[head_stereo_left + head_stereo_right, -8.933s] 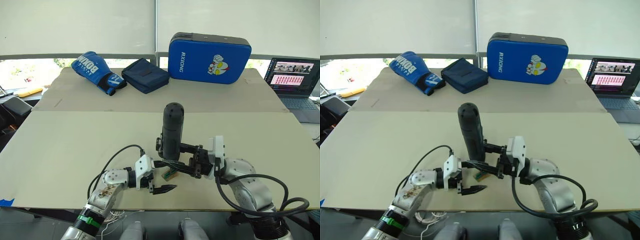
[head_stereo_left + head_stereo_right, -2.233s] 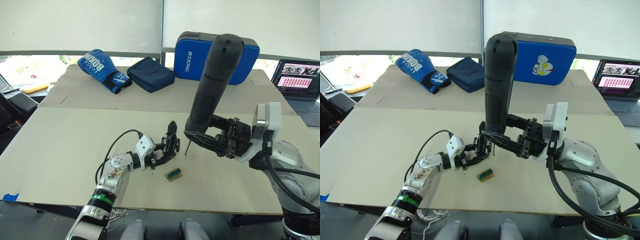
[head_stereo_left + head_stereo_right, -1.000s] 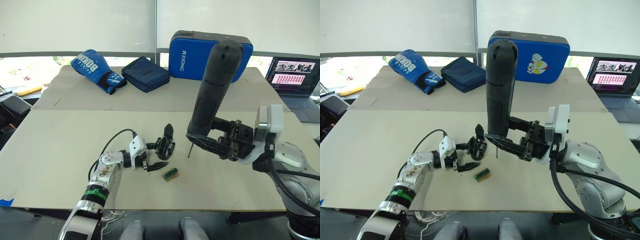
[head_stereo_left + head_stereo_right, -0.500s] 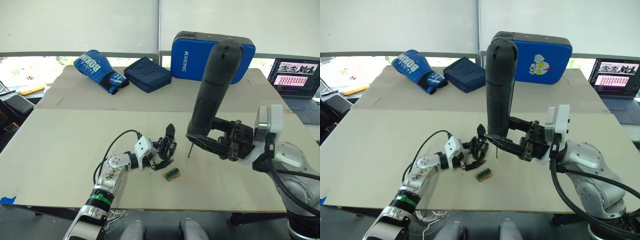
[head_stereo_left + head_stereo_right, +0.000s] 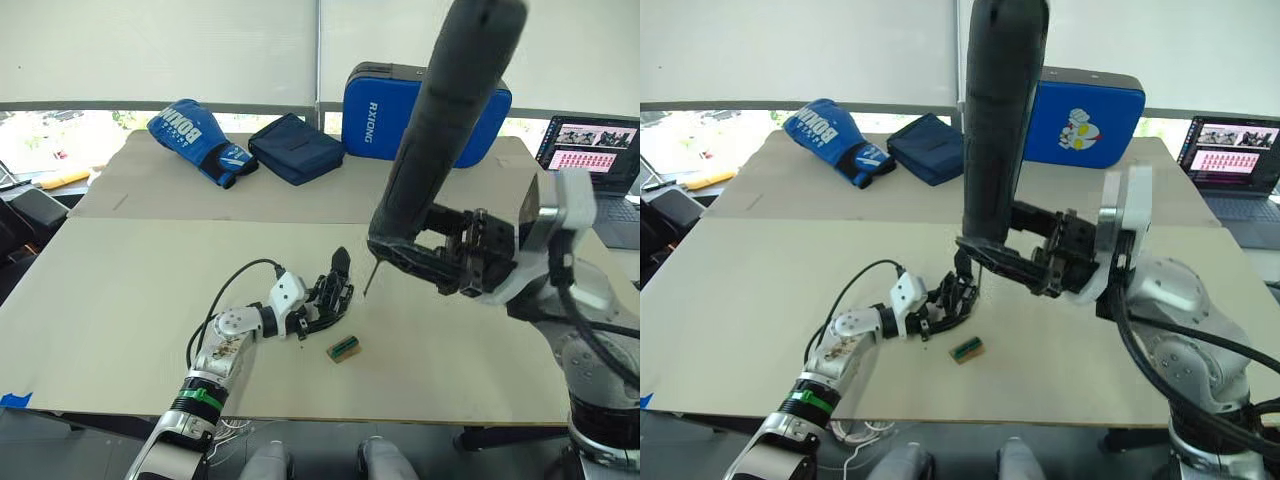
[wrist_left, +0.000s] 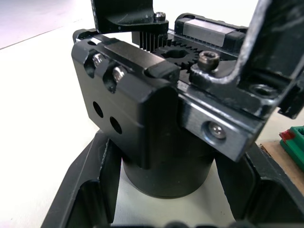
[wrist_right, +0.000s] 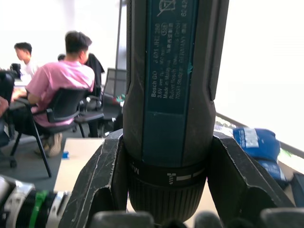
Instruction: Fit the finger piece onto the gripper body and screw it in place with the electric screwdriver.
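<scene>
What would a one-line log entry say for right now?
left gripper: shut on gripper body | right gripper: shut on electric screwdriver | bit above body

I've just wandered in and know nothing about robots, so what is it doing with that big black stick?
The stick is an electric screwdriver, gripped by the right gripper and held above the table, bit pointing down. The left gripper steadies a small black gripper body that stands on the table. A small green-and-tan block lies beside it. The bit is not yet touching the assembly.
</scene>
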You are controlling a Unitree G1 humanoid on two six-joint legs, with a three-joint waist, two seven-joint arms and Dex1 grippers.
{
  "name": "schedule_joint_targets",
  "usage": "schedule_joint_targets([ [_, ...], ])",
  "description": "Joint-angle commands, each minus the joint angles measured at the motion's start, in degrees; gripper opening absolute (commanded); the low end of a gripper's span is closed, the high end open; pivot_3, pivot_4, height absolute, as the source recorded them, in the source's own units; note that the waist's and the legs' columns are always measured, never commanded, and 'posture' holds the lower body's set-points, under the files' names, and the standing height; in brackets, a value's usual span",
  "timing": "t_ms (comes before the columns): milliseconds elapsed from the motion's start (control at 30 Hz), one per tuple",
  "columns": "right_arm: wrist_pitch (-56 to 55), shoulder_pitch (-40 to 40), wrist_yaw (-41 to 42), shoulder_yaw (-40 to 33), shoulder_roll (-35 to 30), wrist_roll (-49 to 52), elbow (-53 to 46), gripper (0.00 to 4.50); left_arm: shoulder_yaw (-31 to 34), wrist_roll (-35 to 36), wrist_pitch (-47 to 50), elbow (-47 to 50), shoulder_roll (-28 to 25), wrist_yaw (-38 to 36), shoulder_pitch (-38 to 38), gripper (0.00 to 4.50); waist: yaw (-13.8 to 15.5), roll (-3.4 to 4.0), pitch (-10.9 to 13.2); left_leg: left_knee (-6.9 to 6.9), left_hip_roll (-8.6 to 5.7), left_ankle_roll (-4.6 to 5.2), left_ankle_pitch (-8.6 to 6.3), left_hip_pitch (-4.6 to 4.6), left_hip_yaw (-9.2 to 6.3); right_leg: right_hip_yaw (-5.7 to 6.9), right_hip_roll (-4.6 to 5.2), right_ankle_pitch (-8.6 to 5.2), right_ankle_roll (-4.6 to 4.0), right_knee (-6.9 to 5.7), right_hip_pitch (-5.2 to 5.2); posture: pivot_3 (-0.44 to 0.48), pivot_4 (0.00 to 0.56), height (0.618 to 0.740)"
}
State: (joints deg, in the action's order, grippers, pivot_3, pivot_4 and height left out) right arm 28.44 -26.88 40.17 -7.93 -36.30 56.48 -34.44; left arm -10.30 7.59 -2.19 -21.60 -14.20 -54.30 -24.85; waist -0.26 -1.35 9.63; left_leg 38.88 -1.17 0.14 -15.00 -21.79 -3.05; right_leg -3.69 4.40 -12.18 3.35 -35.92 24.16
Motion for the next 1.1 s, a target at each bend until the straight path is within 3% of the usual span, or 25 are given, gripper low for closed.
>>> schedule_joint_targets([
  [33,0.9,-5.7,-2.4,-1.4,1.0,3.7,0.6,1.92,-1.5,-0.6,0.9,-0.5,0.0,-0.6,0.4,2.32,0.0,0.0,0.0,0.01,0.0,0.0,0.0,0.0,0.0,0.0,0.01,0.0,0.0,-0.01,0.01,0.0,0.15,0.74],
  [500,-0.4,-16.2,-0.4,7.3,11.0,-5.0,9.0,1.92,-1.6,-0.5,1.4,0.0,0.3,-0.5,0.6,2.32,0.0,0.03,0.0,-0.01,-0.02,0.0,0.0,-0.02,-0.02,0.01,0.02,0.0,-0.01,-0.04,0.04,0.0,0.15,0.74],
  [1100,-4.4,-12.6,6.4,11.2,16.7,-16.1,13.4,1.92,-1.5,-0.3,3.6,2.5,-0.4,-0.2,2.0,2.32,-0.3,0.04,0.0,-0.02,-0.02,0.0,0.0,-0.03,-0.04,0.02,0.01,0.01,-0.02,-0.07,0.1,0.0,0.15,0.74],
])
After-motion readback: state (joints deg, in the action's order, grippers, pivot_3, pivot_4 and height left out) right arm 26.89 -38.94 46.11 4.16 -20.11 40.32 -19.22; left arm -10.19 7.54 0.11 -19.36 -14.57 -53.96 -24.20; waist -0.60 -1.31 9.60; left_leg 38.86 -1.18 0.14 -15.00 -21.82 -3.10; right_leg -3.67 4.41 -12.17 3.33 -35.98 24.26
